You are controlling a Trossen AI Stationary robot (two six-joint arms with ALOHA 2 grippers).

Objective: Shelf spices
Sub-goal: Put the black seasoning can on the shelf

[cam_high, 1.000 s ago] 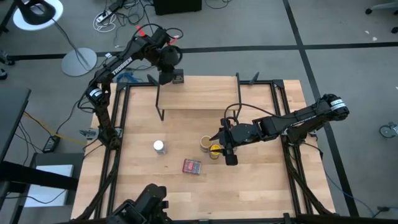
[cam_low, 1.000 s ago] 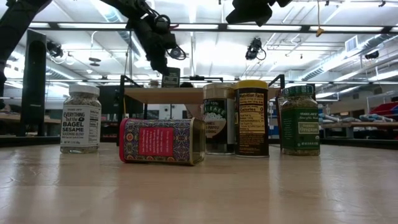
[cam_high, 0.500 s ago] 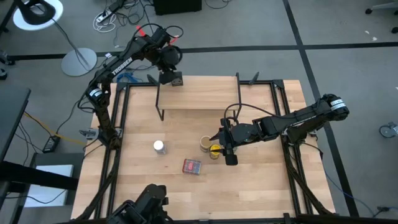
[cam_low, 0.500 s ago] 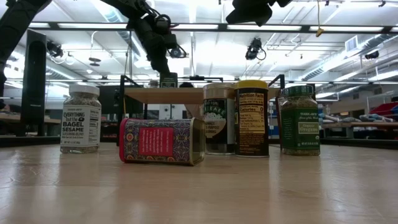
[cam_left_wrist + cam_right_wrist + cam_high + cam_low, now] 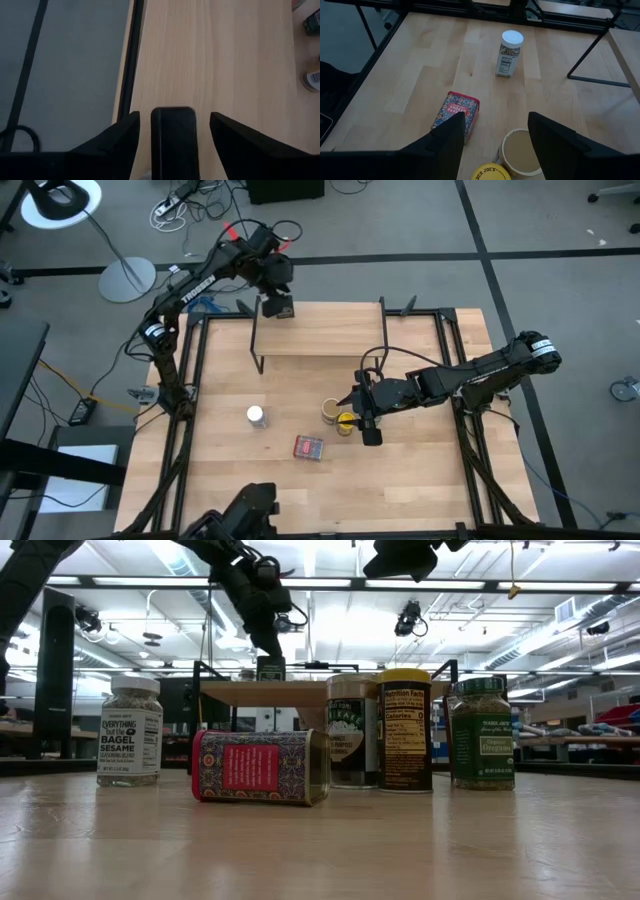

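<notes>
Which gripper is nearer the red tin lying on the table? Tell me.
Right. The right gripper hovers over the jars just beside the red tin. The left gripper is far off at the shelf, open around a dark tin.

White-lidded jar [image 5: 130,731]: "EVERYTHING but the BAGEL SESAME"; yellow lid [image 5: 488,172]: "TRADER JOE'S"

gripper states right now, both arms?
Left gripper: open, fingers either side of the dark tin on the shelf, not gripping.
Right gripper: open, empty, above the tan-capped jar.
</notes>
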